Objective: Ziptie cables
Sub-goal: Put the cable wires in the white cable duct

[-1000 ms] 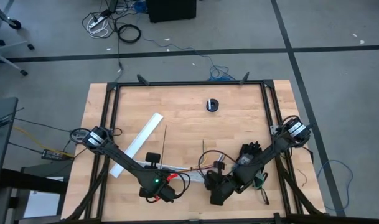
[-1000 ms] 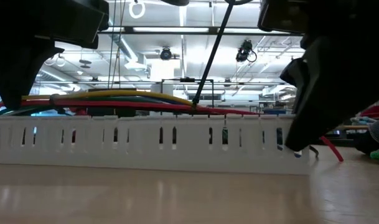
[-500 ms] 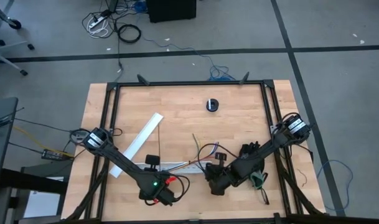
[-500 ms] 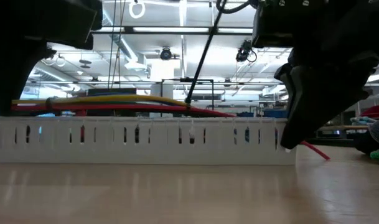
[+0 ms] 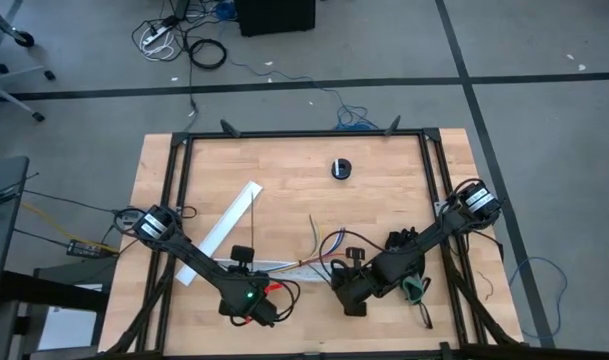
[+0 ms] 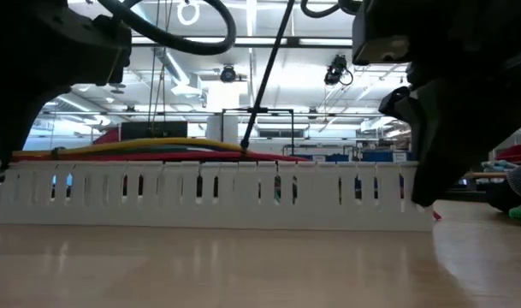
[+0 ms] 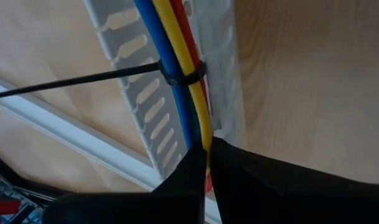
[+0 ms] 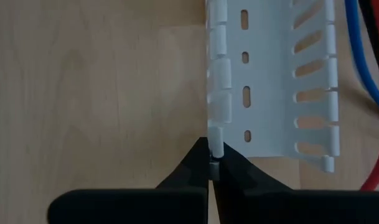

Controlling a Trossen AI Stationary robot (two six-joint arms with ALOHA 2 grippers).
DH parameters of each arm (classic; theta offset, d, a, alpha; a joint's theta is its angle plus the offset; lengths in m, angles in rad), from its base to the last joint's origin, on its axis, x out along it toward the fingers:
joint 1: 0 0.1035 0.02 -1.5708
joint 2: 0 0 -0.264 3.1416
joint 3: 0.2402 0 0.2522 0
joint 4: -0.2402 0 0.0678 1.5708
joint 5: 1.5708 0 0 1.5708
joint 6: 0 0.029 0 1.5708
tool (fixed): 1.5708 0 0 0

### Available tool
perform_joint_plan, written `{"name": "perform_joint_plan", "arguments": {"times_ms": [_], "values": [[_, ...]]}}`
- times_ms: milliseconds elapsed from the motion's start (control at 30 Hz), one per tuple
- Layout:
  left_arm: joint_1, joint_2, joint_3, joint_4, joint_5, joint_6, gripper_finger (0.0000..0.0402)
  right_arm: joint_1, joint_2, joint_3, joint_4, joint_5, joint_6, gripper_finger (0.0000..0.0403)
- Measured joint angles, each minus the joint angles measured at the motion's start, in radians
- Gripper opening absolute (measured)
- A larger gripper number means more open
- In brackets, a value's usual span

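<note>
One ziptie [image 7: 177, 76] was already cinched around the cables [image 7: 180, 93], its long tail sticking out to the side, and the bundle lay in a short slotted channel [image 8: 273, 81] at the near middle of the table [image 5: 384, 170]. By my reading the task was about half done: a second tie was visible on the bundle, and the tail looked untrimmed.

The left gripper [image 7: 206, 155] was clamped on the cables at the channel's left end. The right gripper [image 8: 212, 163] had its fingers pinched together on a tab of the channel's wall at the right end. A longer white channel [image 5: 224, 228] lay apart, farther left.

Compared with a second earlier, the right gripper had closed fully on the channel wall and sat slightly farther from the near edge, and the ziptie tail leaned more to the left.
</note>
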Motion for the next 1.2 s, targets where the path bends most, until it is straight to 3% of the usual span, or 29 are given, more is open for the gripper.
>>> {"name": "perform_joint_plan", "arguments": {"times_ms": [233,833,1200], "values": [[0.012,0.002,0.0,0.0,0.027,0.001,0.0023,0.001,-0.002,0.0,-0.003,-0.021,0.0,0.0],[0.019,0.0,0.001,-0.038,0.027,0.029,0.0153,-0.001,-0.003,0.001,0.001,-0.077,-0.006,0.0],[0.017,-0.104,0.001,-0.079,-0.012,-0.003,0.0163,-0.011,-0.003,0.001,0.0,-0.103,-0.024,0.0]]}}
